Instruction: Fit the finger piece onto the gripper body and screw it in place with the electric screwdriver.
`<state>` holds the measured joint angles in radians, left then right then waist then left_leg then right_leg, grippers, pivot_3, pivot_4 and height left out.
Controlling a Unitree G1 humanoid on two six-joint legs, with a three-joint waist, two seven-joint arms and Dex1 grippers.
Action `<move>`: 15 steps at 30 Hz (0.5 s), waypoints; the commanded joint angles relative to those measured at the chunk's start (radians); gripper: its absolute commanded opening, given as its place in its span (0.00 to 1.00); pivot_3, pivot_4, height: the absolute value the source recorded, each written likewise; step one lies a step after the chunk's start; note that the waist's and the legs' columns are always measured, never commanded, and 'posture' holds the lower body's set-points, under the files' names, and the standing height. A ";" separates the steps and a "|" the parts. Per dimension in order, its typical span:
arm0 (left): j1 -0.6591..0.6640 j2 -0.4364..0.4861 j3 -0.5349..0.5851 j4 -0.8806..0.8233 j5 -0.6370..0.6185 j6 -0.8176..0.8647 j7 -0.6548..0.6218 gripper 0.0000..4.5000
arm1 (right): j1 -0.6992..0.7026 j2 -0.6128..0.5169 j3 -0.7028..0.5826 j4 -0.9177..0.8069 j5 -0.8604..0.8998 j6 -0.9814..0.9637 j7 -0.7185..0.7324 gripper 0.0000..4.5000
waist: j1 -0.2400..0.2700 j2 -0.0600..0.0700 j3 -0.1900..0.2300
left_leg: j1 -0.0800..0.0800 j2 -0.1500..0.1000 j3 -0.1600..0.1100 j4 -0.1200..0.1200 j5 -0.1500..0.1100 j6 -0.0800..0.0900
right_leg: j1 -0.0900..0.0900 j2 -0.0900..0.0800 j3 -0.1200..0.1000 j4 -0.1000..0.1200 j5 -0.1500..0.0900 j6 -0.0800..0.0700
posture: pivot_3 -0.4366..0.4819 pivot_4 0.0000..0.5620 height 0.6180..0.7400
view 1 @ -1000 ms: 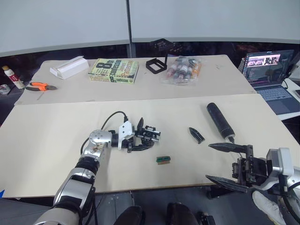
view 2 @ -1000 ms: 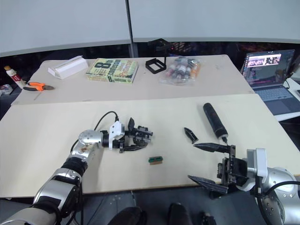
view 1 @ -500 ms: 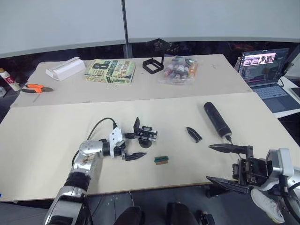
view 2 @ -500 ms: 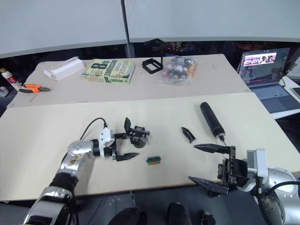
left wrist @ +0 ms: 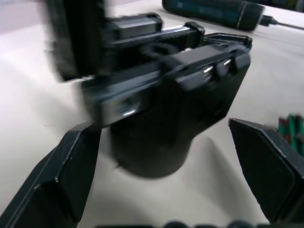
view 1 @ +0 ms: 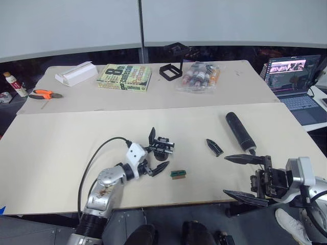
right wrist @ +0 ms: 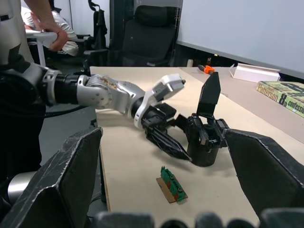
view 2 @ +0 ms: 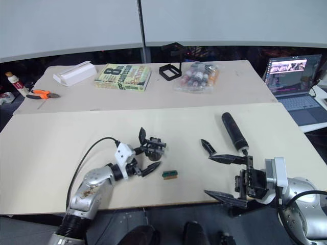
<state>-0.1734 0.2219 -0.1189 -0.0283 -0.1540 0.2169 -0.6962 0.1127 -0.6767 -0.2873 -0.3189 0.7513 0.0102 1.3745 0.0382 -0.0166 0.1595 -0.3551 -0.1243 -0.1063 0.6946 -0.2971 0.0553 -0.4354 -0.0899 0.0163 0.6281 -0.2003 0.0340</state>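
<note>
While its fingers stand spread wide, the left gripper [view 1: 155,152] reaches around the gripper body [view 1: 162,147], one finger low behind it and the other lying low on the counter [view 1: 61,148] in front; the wrist view shows gaps on both sides, so nothing is pinched. The left forearm lies low over the counter, angled forward and to the right, with a black cable looping from its wrist. Just right of that gripper sits a small green block [view 1: 177,174]. Further right lies the finger piece [view 1: 214,147], alone on the counter, and beside it the electric screwdriver [view 1: 240,131], its thin bit pointing toward the near edge. The right gripper [view 1: 246,177] hovers at the near edge just in front of the screwdriver's bit, fingers spread wide and holding nothing, pointing left. On the far counter are orange pliers [view 1: 43,94], a white box [view 1: 75,73], a book [view 1: 124,77], a black square frame [view 1: 170,71] and a bag of small bottles [view 1: 200,76]; a laptop [view 1: 295,81] stands at the far right.
</note>
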 commanded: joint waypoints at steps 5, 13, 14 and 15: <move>0.018 -0.049 -0.049 -0.050 0.062 0.036 0.153 1.00 | -0.022 -0.004 -0.002 -0.014 0.010 0.006 -0.006 1.00 | 0.002 0.000 0.000 | 0.000 0.000 0.000 0.000 0.000 0.000 | 0.000 0.000 0.000 0.000 0.000 0.000 | 0.48 0.27 1.00; 0.004 -0.071 -0.072 -0.001 0.076 0.027 0.194 0.81 | -0.022 -0.004 -0.001 -0.010 0.009 0.005 -0.003 1.00 | 0.012 0.000 0.000 | 0.001 0.000 0.000 0.000 0.000 0.001 | 0.002 0.000 0.000 0.000 0.000 0.000 | 0.48 0.27 1.00; 0.005 -0.071 -0.074 -0.001 0.069 0.032 0.188 0.72 | -0.020 -0.004 -0.002 -0.011 0.010 0.005 -0.003 1.00 | 0.012 0.000 0.000 | 0.001 0.000 0.000 0.000 0.000 0.001 | 0.002 0.000 -0.001 0.000 0.000 0.000 | 0.48 0.27 1.00; 0.007 -0.069 -0.077 -0.002 0.067 0.035 0.185 0.60 | -0.019 -0.004 -0.004 -0.012 0.010 0.005 -0.003 1.00 | 0.012 0.000 0.000 | 0.002 0.000 0.000 0.000 -0.001 0.001 | 0.003 0.000 -0.001 0.000 0.000 0.000 | 0.48 0.27 1.00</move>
<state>-0.1689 0.1541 -0.1785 -0.0460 -0.0836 0.2425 -0.5057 0.0944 -0.6766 -0.2809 -0.3186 0.7507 0.0117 1.3724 0.0501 -0.0164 0.1594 -0.3535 -0.1244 -0.1063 0.6949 -0.2976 0.0563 -0.4328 -0.0904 0.0158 0.6280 -0.2004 0.0342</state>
